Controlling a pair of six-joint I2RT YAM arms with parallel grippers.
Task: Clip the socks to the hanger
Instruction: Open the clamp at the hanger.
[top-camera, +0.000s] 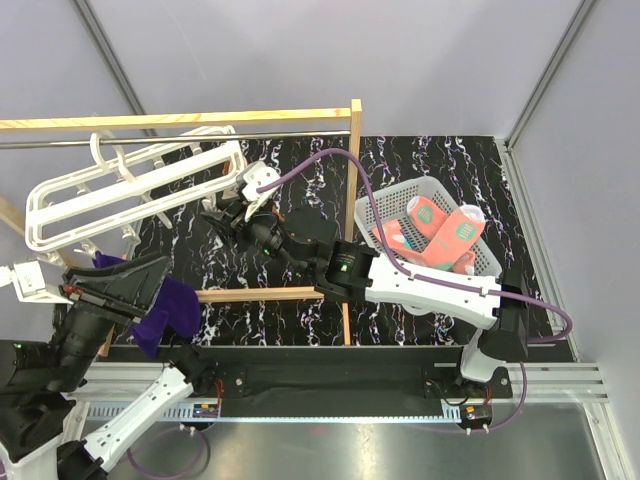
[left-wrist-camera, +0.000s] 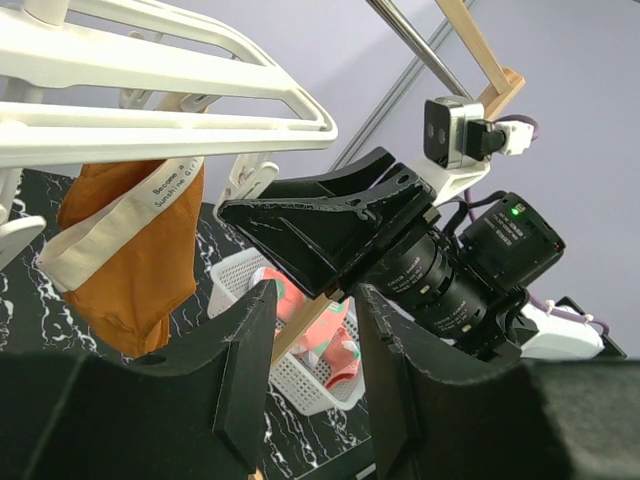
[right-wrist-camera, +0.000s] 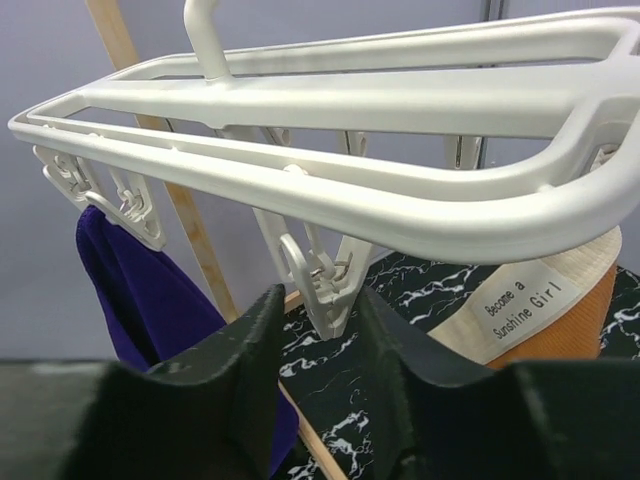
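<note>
**Socks in the basket, both grippers parted under the hanger**

The socks (top-camera: 455, 232) are found in the white mesh basket (top-camera: 368, 215), well away from the fingers of both arms and on the far side of the right arm. Two coral-pink socks with teal patches can be told apart. They are laid side by side, long axes slanted, pale toes pointed up and away from the arm bases. More coral fabric is seen beneath them, so a full count cannot be given. In the left wrist view, a patch of coral is seen beyond the gap between the left fingers (left-wrist-camera: 240, 370).

One hanger (top-camera: 130, 185) is seen. Its long axis is slanted across the top view, and its hook is turned toward the metal rod (top-camera: 60, 143). It is spread above both sets of fingers.

The left gripper (left-wrist-camera: 315, 290) is held parted, with nothing between the jaws. The right gripper (right-wrist-camera: 318, 295) is likewise parted. One dangling clip (right-wrist-camera: 325, 285) is seen just past its fingertips (right-wrist-camera: 240, 380).

Two other socks are hung from the hanger. One orange sock (right-wrist-camera: 560, 310) is placed to the right of the right fingers, and one purple sock (right-wrist-camera: 140, 290) to their left.
</note>
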